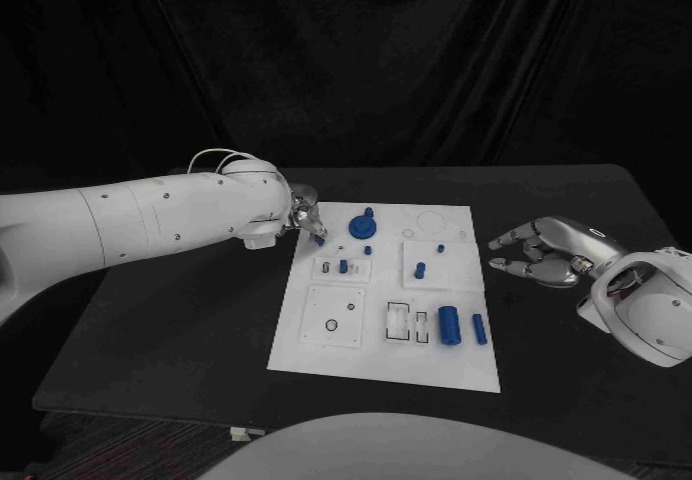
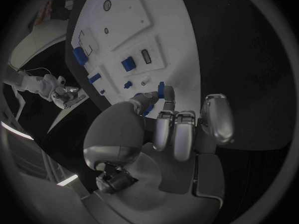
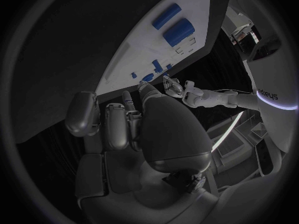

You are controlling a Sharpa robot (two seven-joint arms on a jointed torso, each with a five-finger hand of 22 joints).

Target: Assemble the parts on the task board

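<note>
Black table (image 1: 188,330) under a dark curtain backdrop, with the white task board (image 1: 325,360) lying at its middle

Left hand (image 1: 300,215) reaching in from 9 o'clock to the board's far-left corner, at about 11 o'clock of the plate; fingertips pinching a small blue peg (image 1: 319,238) just over the board's edge. Seen from the left wrist, same hand (image 2: 171,134) with thumb and one finger closed on that peg (image 2: 161,90), other fingers curled alongside

Right hand (image 1: 548,252) hovering off the board at 3 o'clock, fingertips close beside the plate's right edge, fingers loosely curled and apart, holding nothing. From the right wrist, that hand (image 3: 134,129) over bare black table, nothing between its fingers

On the board: a round blue knob (image 1: 365,225) near 12 o'clock, close beside the left fingertips; a short blue pin (image 1: 368,249) just below it; another upright blue pin (image 1: 420,269) right of centre; a thick blue cylinder (image 1: 450,325) and a thinner blue bar (image 1: 479,328) lying side by side toward 5 o'clock; a tiny blue piece (image 1: 343,266) standing in a small square block left of centre
</note>
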